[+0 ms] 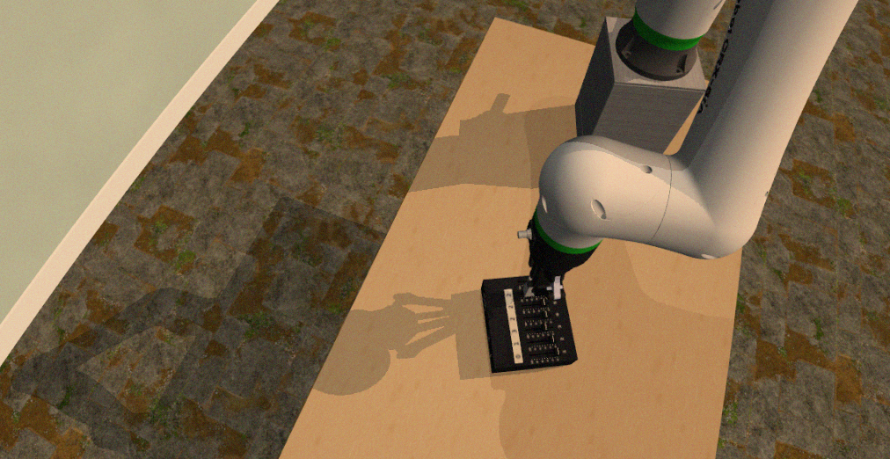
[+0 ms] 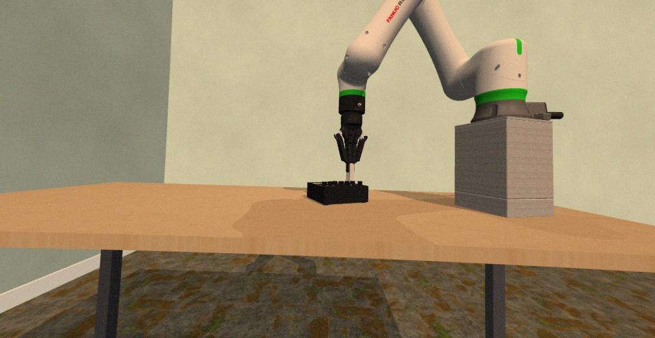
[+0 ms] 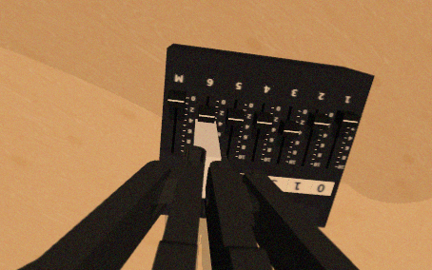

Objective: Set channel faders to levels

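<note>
Gripper (image 3: 206, 163) is working w/ jaws clenched on nothing, the pale fingertip pads (image 3: 206, 138) pressing at the cap of ch. 6 fader (image 3: 206, 117), right beside the master fader (image 3: 176, 101). Lighting desk (image 1: 498, 331) is sitting flat on the table (image 1: 623, 362). Best approach imo: pushing slowly along the slot only, staying off the master, watching the cap line vs. scale marks, since the tape (image 3: 309, 186) is partly getting hidden.

Pale green walls (image 2: 256, 60), mottled brown floor (image 1: 280, 113), wooden table (image 2: 137, 216)
</note>
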`<state>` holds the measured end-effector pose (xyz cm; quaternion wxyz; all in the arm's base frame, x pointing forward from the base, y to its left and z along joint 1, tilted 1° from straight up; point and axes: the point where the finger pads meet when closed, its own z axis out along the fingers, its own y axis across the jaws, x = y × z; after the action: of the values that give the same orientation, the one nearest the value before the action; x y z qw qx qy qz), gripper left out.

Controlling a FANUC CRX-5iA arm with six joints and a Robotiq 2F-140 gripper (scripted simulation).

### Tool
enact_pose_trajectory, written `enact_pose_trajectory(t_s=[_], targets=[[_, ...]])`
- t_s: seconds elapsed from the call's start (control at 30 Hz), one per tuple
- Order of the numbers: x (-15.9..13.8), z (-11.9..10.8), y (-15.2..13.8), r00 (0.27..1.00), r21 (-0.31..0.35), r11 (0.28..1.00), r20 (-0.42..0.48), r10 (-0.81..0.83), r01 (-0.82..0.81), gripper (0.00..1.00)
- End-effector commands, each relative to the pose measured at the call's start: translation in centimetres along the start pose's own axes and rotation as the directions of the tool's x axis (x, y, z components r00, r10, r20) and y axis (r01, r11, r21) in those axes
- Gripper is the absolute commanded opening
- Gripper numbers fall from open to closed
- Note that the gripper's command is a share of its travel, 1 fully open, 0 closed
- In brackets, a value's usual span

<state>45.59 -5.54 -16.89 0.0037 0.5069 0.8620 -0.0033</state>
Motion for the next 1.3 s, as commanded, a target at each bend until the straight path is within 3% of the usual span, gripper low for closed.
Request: enact_pose_trajectory(t_s=[0.0,1.27], targets=[[-0.01,-0.01,0.01,1.000,0.000,1.000,0.000,0.000,0.000,0.00],[-0.61,-0.60,0.01,1.000,0.000,1.000,0.000,0.000,0.000,0.00]])
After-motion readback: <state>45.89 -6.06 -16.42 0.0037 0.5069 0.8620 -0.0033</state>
